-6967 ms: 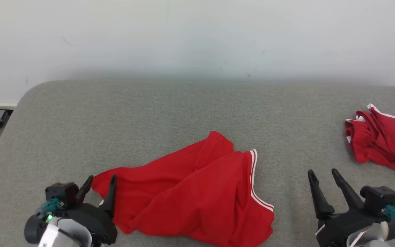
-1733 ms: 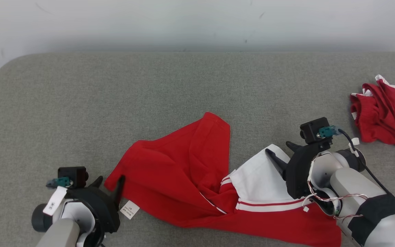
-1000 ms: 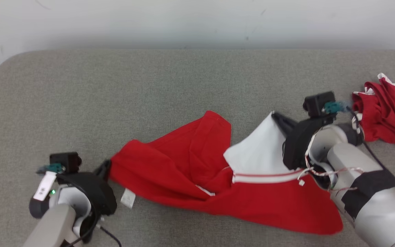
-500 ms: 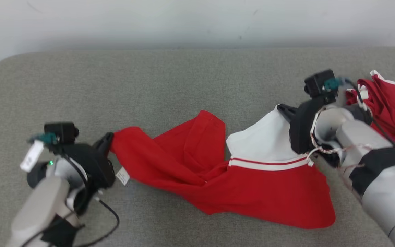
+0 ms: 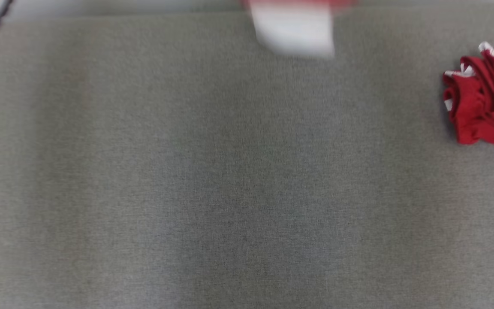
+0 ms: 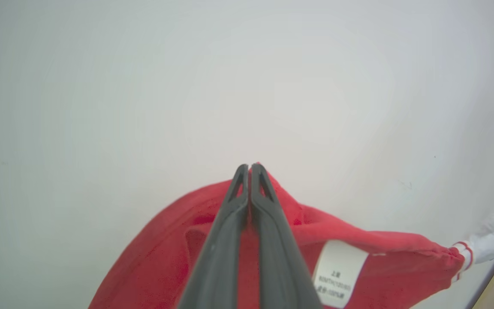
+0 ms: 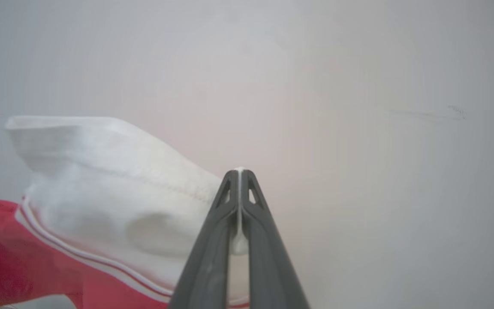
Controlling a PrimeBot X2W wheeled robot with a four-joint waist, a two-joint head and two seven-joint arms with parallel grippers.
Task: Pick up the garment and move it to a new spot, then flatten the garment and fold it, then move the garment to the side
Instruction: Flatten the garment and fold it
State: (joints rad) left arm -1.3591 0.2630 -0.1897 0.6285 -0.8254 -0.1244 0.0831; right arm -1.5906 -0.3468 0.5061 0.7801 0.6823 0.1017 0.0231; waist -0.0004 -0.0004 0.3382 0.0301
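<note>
The left end effector (image 6: 250, 168) is clenched on a red edge of the red-and-white fabric garment (image 6: 358, 262). The right end effector (image 7: 239, 172) pinches its white panel. Gripped at two points, probably to spread it, the garment hangs above the grey felt-like surface (image 5: 230, 193). A crumpled red garment (image 5: 483, 107) lies far right.

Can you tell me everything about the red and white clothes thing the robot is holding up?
The garment is soft red cloth with a white panel edged by thin red and white stripes, and a white printed label sewn on. It hangs limp and creased, and seems held up off the grey surface. The left gripper has its jaws shut on a red edge. The right gripper has its jaws shut on the white part. In the head view a blurred bit of it shows at the top edge.
</note>
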